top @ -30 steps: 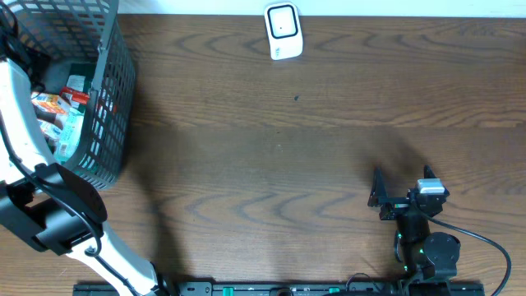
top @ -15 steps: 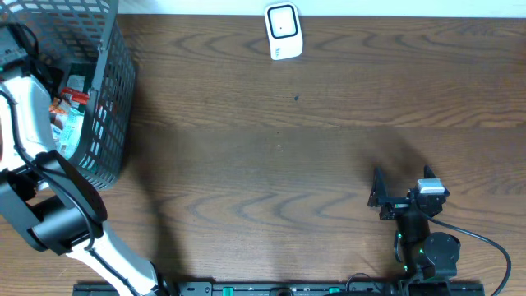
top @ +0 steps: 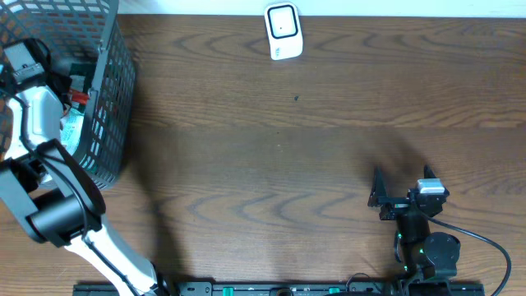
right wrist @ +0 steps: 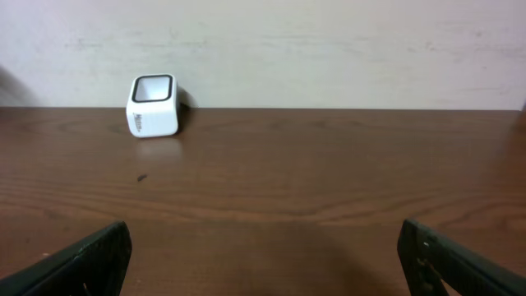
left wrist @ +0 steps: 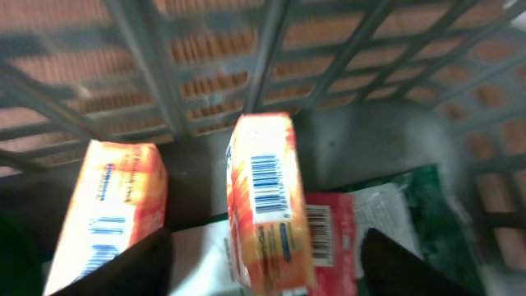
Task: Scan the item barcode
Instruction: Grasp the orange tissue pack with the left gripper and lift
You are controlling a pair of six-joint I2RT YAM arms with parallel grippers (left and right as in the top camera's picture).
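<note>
**Left gripper** (left wrist: 267, 261): it sits low in the left wrist frame, fingers spread to either side of the box (left wrist: 265, 193). No contact is visible and nothing is held.

**Item:** the box, orange, stands on edge at frame centre with its barcode facing the camera. A second box (left wrist: 107, 205) lies to its left and a packet (left wrist: 329, 234) sits at lower right. Beyond them the basket (left wrist: 205, 49) wall fills the top of the frame.

**Right gripper** (right wrist: 263, 255): it is spread and empty at the bottom of the right wrist frame. Bare table (right wrist: 288, 189) lies ahead, and the scanner (right wrist: 153, 105) stands at far upper left.

**Assessment:** the task appears to be at an early stage. The box is not yet gripped, lifted out or presented. In the overhead frame the scanner stands at top centre, well apart from the basket at upper left. Grasp, removal, transfer and the scan itself are all left to do.
</note>
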